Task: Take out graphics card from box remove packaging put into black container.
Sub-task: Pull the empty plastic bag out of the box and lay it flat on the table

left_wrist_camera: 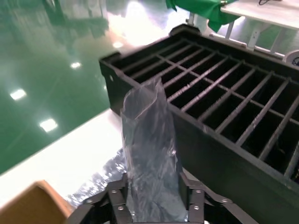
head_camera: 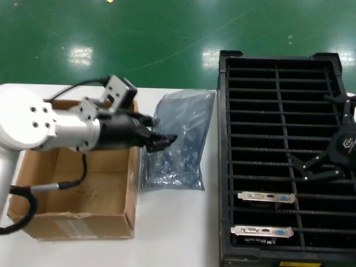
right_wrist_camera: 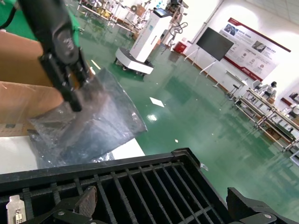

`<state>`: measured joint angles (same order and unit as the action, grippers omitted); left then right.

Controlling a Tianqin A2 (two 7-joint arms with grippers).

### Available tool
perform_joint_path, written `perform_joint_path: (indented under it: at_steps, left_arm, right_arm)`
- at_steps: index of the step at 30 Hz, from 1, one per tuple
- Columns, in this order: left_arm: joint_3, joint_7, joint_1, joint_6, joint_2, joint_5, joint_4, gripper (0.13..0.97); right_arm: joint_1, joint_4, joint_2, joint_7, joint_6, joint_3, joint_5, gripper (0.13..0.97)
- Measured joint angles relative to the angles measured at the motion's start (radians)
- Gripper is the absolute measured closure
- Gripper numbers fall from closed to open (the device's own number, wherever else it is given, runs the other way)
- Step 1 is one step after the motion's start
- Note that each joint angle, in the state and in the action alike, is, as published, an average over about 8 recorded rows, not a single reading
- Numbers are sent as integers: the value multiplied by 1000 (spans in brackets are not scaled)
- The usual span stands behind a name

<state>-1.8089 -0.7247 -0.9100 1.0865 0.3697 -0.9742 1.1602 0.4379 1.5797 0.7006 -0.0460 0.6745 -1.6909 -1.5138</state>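
Note:
My left gripper (head_camera: 164,139) reaches over the brown box (head_camera: 78,183) and is opening around a crinkly grey-blue packaging bag (left_wrist_camera: 149,140), which stands up between its fingers (left_wrist_camera: 194,198). I cannot tell whether anything is inside it. The same bag (right_wrist_camera: 93,126) hangs from the left gripper (right_wrist_camera: 70,91) in the right wrist view. Two graphics cards (head_camera: 267,197) (head_camera: 261,231) stand in near slots of the black container (head_camera: 222,167). My right gripper (head_camera: 322,161) hovers open over the container (right_wrist_camera: 93,170), holding nothing.
A similar bag (head_camera: 172,169) lies on the white table (head_camera: 178,233) between box and container, seen again as a bag (left_wrist_camera: 96,182) below the one between my left gripper's fingers. The table's far edge drops to green floor (head_camera: 167,39).

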Motion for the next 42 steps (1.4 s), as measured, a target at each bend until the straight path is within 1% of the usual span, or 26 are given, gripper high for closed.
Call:
perform_joint_path:
  at_steps: [3,4,8,11,12,13,15,18,20,21,24,26,28,33,42]
  left_arm:
    - [5,-15,5,10,31,-16,62,711]
    - [8,-22,9,15,44,-23,88,711]
    - [26,-47,38,33,105,-49,205,606]
    - [46,-45,69,25,153,-60,300,527]
    - [55,-36,82,15,170,-59,334,500]
    - [63,-23,95,1,185,-55,368,500]
    - [82,13,127,-36,217,-36,440,453]
    - [120,83,193,-110,254,18,545,382]
    - [151,129,247,-162,269,60,603,335]
    - [169,151,276,-188,273,81,628,312]
    - [220,205,359,-254,279,127,685,312]
    - [240,229,394,-281,278,138,704,297]
    - [250,242,415,-298,276,136,710,266]
    - [247,260,435,-331,260,93,697,190]
    - [242,315,490,-420,221,-17,666,135]
  right_arm:
    - [0,0,0,0,0,0,0,129]
    - [0,0,0,0,0,0,0,129]
    - [0,0,0,0,0,0,0,129]
    - [0,0,0,0,0,0,0,129]
    - [0,0,0,0,0,0,0,129]
    - [0,0,0,0,0,0,0,129]
    - [0,0,0,0,0,0,0,129]
    - [0,0,0,0,0,0,0,129]
    - [0,0,0,0,0,0,0,129]
    - [0,0,0,0,0,0,0,129]
    - [0,0,0,0,-1,0,0,129]
    - [-3,0,-2,0,-4,0,-2,129]
    - [-6,0,-6,0,-10,1,-4,129]
    - [-26,1,-23,2,-39,5,-17,129]
    - [-75,3,-68,8,-115,15,-49,129]
